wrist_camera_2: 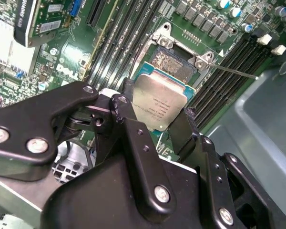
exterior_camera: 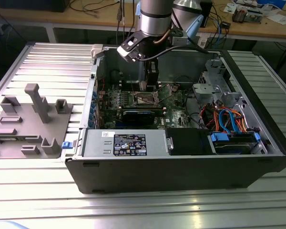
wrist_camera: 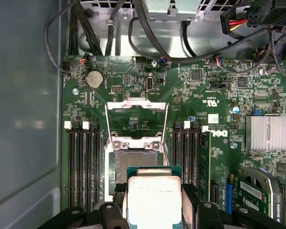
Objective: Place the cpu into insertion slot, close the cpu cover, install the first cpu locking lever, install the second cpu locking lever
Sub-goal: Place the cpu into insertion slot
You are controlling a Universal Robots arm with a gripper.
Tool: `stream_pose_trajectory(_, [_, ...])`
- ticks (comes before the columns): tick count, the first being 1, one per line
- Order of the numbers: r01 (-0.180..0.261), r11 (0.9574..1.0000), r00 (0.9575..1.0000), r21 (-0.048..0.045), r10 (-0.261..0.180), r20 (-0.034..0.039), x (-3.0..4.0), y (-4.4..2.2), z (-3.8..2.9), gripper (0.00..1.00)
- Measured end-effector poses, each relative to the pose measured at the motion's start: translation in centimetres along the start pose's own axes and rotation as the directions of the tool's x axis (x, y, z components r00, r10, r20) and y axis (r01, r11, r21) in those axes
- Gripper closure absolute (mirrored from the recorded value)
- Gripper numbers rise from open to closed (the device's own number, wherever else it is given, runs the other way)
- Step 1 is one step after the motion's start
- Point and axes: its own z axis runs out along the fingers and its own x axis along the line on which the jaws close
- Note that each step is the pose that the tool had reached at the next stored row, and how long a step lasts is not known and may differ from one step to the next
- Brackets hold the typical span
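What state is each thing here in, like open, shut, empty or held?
cpu: held by the gripper, not yet in the slot.
insertion slot: empty.
cpu cover: swung open.
gripper: shut on the cpu.
computer case: side panel off.

My gripper (exterior_camera: 148,85) pinches the cpu (wrist_camera_2: 159,102) right above the insertion slot (wrist_camera: 136,161), whose well lies bare below me. The cpu cover (wrist_camera: 137,112) is tipped back off it. In the exterior view, from the slot: a black card (exterior_camera: 140,116) at six o'clock, the drive cage (exterior_camera: 214,90) at three, the case wall (exterior_camera: 93,90) at nine, loose cables (exterior_camera: 178,87) at two.
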Motion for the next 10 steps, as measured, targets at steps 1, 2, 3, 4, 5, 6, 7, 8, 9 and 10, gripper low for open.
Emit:
stream_pose_trajectory(1, [0.000, 1.0000, 1.0000, -0.0013, 0.000, 0.0003, 0.01, 0.00, 0.23, 0.46])
stream_pose_trajectory(2, [0.000, 1.0000, 1.0000, -0.0049, 0.000, 0.0007, 0.01, -0.01, 0.34, 0.46])
stream_pose_trajectory(3, [0.000, 1.0000, 1.0000, -0.0076, 0.000, 0.0009, 0.02, 0.00, 0.39, 0.46])
stream_pose_trajectory(4, [-0.001, 0.9999, 1.0000, -0.0150, 0.001, 0.0023, 0.02, -0.01, 0.45, 0.46])
stream_pose_trajectory(5, [-0.001, 0.9996, 1.0000, -0.0289, 0.001, 0.0027, 0.05, -0.01, 0.58, 0.46])
stream_pose_trajectory(6, [-0.001, 0.9995, 1.0000, -0.0329, 0.001, 0.0028, 0.12, -0.01, 0.69, 0.46])
stream_pose_trajectory(7, [-0.001, 0.9994, 1.0000, -0.0334, 0.001, 0.0031, 0.25, -0.01, 0.76, 0.46])
stream_pose_trajectory(8, [-0.001, 0.9994, 1.0000, -0.0338, 0.002, 0.0029, 0.50, -0.01, 0.92, 0.46])
stream_pose_trajectory(9, [-0.003, 0.9994, 1.0000, -0.0337, 0.003, 0.0029, 0.84, -0.01, 1.15, 0.46])
stream_pose_trajectory(10, [-0.008, 0.9994, 1.0000, -0.0335, 0.008, 0.0031, 1.13, -0.01, 1.41, 0.46])
